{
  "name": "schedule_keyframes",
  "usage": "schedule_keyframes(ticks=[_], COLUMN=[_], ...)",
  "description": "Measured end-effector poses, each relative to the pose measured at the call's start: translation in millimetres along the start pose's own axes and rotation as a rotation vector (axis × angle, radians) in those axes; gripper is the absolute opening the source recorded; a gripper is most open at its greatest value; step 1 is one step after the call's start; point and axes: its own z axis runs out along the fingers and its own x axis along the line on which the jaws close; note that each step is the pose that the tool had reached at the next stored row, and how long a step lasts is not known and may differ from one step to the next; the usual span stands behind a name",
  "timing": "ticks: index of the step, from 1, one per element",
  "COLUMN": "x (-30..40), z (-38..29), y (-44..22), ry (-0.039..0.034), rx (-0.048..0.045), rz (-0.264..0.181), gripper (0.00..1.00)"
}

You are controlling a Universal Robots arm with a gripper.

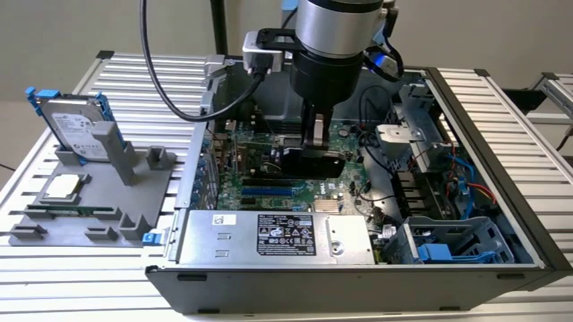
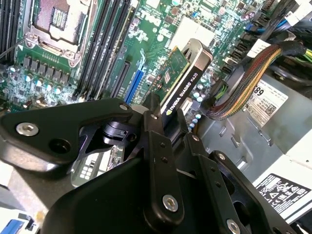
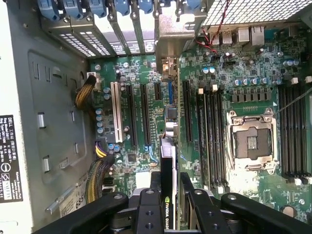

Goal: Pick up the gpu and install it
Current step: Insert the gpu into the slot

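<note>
Gripper [image 1: 320, 149] clamped on the gpu [image 1: 313, 161], fingers [image 2: 163, 161] pressed against both faces of the card. Gpu [image 3: 167, 195] held on edge inside the open computer case [image 1: 465, 100], just above the motherboard [image 3: 234, 78], roughly lined up with the black expansion slots [image 3: 145, 114] and the case's rear brackets. Elsewhere, outside the case at the exterior view's left: hard drive [image 1: 72, 127] in blue frame, upright on a grey fixture [image 1: 98, 215].

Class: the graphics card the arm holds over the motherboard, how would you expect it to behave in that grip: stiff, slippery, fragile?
The gpu probably stays stiff: a flat board with a black cooler block. It looks thin, held edge-on in the end effector, so it might tilt. Exposed components suggest it is fragile.
</note>
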Motion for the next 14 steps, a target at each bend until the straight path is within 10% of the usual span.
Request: schedule_keyframes(ticks=[14], x=[0.1], z=[4.6], y=[0.0], ry=[0.0002], rx=[-0.0001], rz=[0.000], gripper=[0.00])
